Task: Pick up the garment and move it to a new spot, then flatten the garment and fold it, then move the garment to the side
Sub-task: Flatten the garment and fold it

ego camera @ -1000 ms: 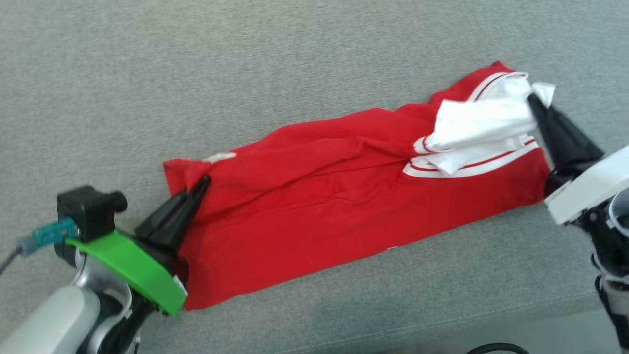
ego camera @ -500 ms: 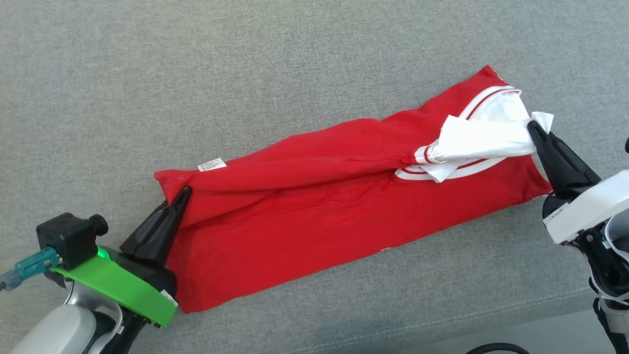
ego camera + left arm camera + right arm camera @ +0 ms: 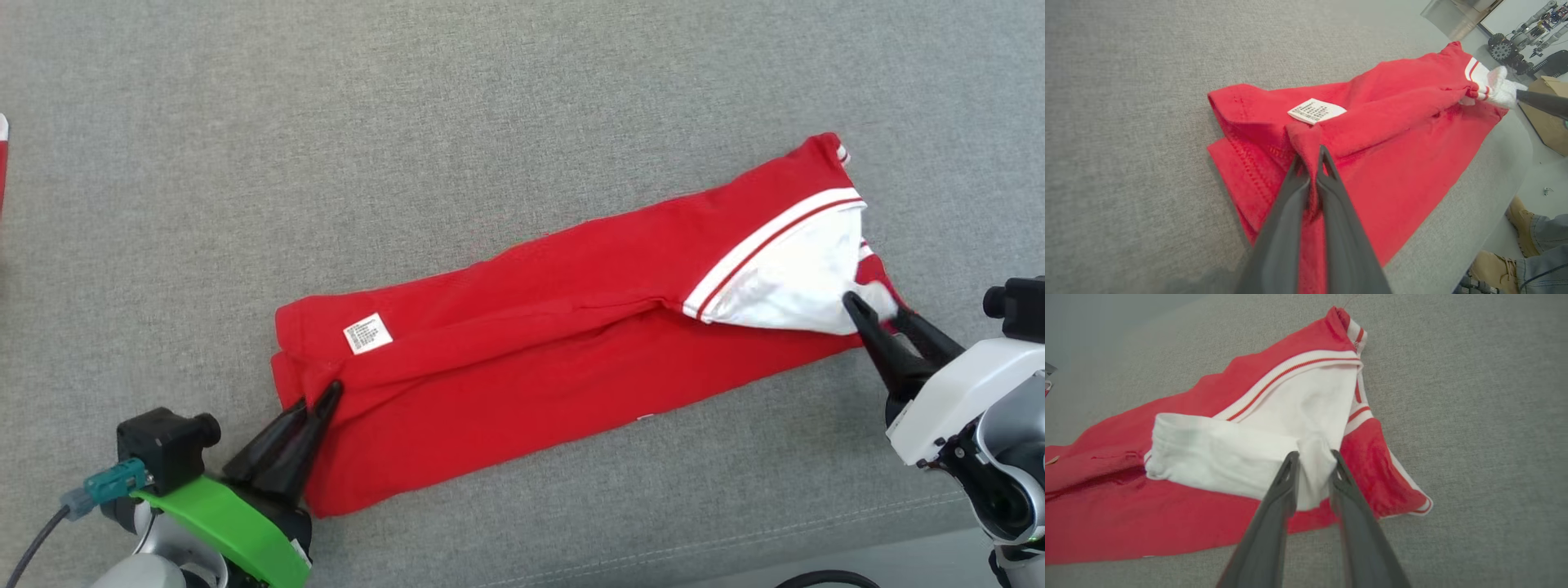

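Looking down from the head view, we see the red garment [image 3: 531, 359] lying as a long strip across the middle of the grey surface [image 3: 408, 122]. It runs from the lower left of the frame up to the right.

A moment ago its far edge was held up, and the white part stuck out in a bunch at the right end. Now that edge has come down toward the bottom of the frame and rests on the lower half. So the garment is folded once along its length. The white part [image 3: 792, 278] lies in a flat wedge. A small white label [image 3: 367, 333] shows near the left end.

The left tool [image 3: 331, 390] is clenched on a pinch of red cloth at the left end. In its wrist view the cloth stands up in a little ridge between the two fingers.

The right tool [image 3: 872, 304] is at the right end. Its fingers were tight together before. Now they stand a little apart, with a bit of white cloth between them. We cannot tell if it still pinches the cloth or has let go.

We think the long fold is made. The garment still needs a fold across its length, and then a move to the side. The ridge at the left end may need a pat to lie flat once the left tool lets go.
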Robot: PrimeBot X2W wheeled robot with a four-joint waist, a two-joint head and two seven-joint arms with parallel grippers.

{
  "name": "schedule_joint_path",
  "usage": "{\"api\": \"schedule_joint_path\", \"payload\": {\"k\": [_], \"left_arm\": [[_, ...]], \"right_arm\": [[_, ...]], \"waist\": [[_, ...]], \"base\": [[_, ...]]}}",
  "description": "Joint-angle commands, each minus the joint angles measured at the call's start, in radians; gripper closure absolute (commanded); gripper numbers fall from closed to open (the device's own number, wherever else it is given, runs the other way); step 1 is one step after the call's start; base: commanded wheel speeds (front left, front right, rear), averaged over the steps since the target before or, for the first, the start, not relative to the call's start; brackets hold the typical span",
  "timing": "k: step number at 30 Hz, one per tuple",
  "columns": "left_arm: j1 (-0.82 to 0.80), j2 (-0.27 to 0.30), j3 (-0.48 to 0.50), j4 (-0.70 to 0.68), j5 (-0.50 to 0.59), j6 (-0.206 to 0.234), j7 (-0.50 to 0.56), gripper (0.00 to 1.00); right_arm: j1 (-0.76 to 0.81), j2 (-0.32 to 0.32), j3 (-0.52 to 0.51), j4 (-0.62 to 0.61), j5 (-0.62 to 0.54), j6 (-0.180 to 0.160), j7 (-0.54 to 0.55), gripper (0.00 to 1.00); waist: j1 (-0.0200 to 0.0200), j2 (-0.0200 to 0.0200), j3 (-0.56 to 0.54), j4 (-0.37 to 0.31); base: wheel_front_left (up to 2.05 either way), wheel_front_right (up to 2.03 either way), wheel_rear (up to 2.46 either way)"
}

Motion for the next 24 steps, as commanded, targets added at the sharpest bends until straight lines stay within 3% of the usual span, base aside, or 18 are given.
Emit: {"api": "schedule_joint_path", "payload": {"k": [1, 7, 11, 13, 15, 17, 24], "left_arm": [[0.013, 0.005, -0.008, 0.022, 0.026, 0.006, -0.001, 0.00], [0.063, 0.035, -0.042, 0.048, 0.109, 0.063, -0.018, 0.00], [0.126, 0.047, -0.003, 0.027, 0.145, 0.175, -0.076, 0.00], [0.153, 0.025, 0.056, 0.010, 0.165, 0.243, -0.110, 0.00], [0.178, -0.006, 0.107, -0.016, 0.193, 0.281, -0.121, 0.00], [0.183, -0.025, 0.139, -0.031, 0.207, 0.295, -0.124, 0.00], [0.232, -0.186, 0.329, -0.105, 0.392, 0.310, -0.125, 0.00]], "right_arm": [[0.003, -0.015, 0.003, 0.009, -0.014, 0.000, -0.007, 0.00], [-0.008, -0.059, -0.039, -0.037, -0.017, 0.000, 0.012, 0.00], [-0.022, -0.065, -0.082, -0.076, -0.020, 0.000, 0.033, 0.00], [-0.023, -0.069, -0.105, -0.068, -0.040, 0.000, 0.049, 0.00], [-0.028, -0.069, -0.113, -0.047, -0.062, 0.000, 0.066, 0.00], [-0.034, -0.066, -0.114, -0.033, -0.072, 0.000, 0.073, 0.00], [-0.130, -0.060, -0.087, 0.114, -0.109, 0.000, 0.112, 0.00]], "waist": [[0.0001, 0.0000, -0.006, 0.001], [0.0001, 0.0000, -0.018, -0.006], [0.0001, 0.0000, -0.014, -0.013], [0.0001, 0.0000, -0.010, -0.007], [0.0001, 0.0000, -0.004, 0.004], [0.0001, 0.0000, -0.002, 0.011], [0.0001, 0.0000, 0.007, 0.055]], "base": [[0.00, 0.00, 0.00], [0.00, 0.00, 0.00], [0.00, 0.00, 0.00], [0.00, 0.00, 0.00], [0.00, 0.00, 0.00], [0.00, 0.00, 0.00], [0.00, 0.00, 0.00]]}}
